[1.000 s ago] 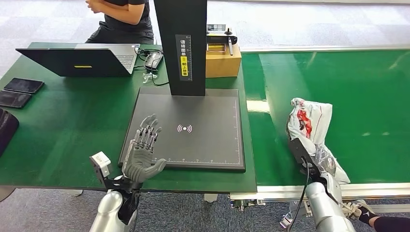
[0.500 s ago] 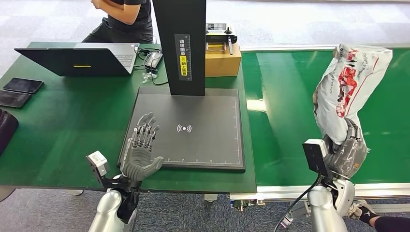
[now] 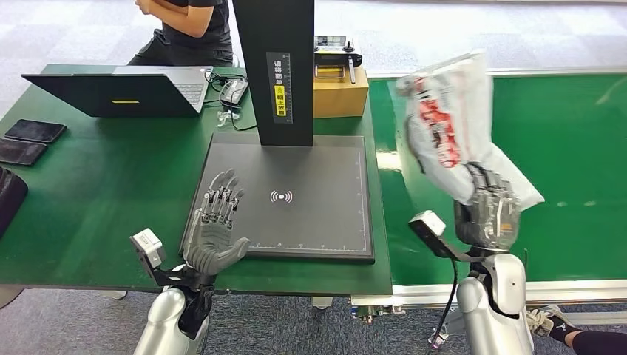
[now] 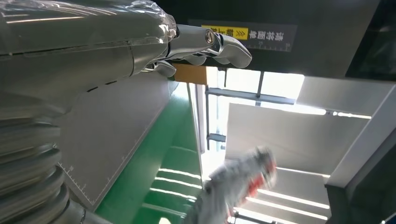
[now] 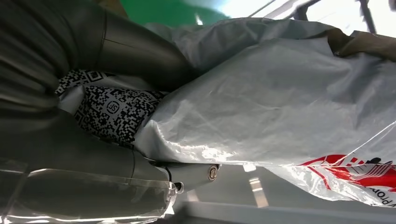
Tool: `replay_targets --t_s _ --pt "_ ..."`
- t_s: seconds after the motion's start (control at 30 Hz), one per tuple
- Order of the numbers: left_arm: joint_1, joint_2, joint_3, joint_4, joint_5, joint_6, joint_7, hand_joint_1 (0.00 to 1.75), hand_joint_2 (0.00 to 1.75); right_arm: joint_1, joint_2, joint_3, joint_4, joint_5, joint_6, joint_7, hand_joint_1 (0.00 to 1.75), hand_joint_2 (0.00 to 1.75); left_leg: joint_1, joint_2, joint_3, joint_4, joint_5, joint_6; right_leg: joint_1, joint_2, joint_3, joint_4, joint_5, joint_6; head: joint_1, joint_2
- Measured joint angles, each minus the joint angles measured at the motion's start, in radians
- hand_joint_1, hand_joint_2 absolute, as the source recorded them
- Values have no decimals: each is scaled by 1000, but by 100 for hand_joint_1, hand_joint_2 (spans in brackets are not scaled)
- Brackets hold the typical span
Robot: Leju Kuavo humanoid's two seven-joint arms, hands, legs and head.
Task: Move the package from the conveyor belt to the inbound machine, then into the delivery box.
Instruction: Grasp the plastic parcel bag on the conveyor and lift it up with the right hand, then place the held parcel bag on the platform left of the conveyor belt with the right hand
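Note:
My right hand (image 3: 488, 211) grips the lower end of the package (image 3: 447, 126), a white plastic mailer with red print, and holds it upright above the green conveyor belt (image 3: 577, 148), close to its left edge. Up close, the package (image 5: 289, 102) shows a QR label against my right hand (image 5: 112, 144). The inbound machine's dark scanning plate (image 3: 296, 196) lies to the left of the package, with a black post (image 3: 275, 66) behind it. My left hand (image 3: 214, 229) rests open with fingers spread over the plate's near left corner. From the left wrist, the package (image 4: 233, 186) appears blurred beyond my left hand (image 4: 205, 42).
A laptop (image 3: 122, 92) and two phones (image 3: 33, 132) lie on the green table (image 3: 111, 192) at left. A cardboard box (image 3: 341, 92) with a device on top stands behind the plate. A person (image 3: 188, 29) sits behind the table.
My right hand has lifted the package off the belt and swung it left toward the scanning plate. The left hand has stayed in place.

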Motion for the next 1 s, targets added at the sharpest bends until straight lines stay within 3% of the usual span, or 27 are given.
replay_targets --t_s 0.13,0.33,0.6,1.0 --pt "-5 2 -17 2 -5 -6 -12 0 175 -100 -48 144 122 117 97 2 175 175 0 0 0 0 1 0 0 0 0 1 1 0 0 0" --pt "-13 8 -29 10 -3 -3 -24 0 175 -258 -92 362 333 145 117 -16 175 175 0 0 0 0 1 0 0 0 0 1 1 0 0 0" --pt "-14 17 -39 16 -1 -1 -25 0 175 -315 -116 469 425 139 127 -18 175 175 0 0 -2 0 1 0 0 0 -2 1 0 0 0 0" --pt "-56 22 -52 61 18 -4 -55 0 175 -515 -119 813 513 26 178 -204 175 175 0 1 -1 0 2 -1 0 1 -3 2 1 -1 0 0"
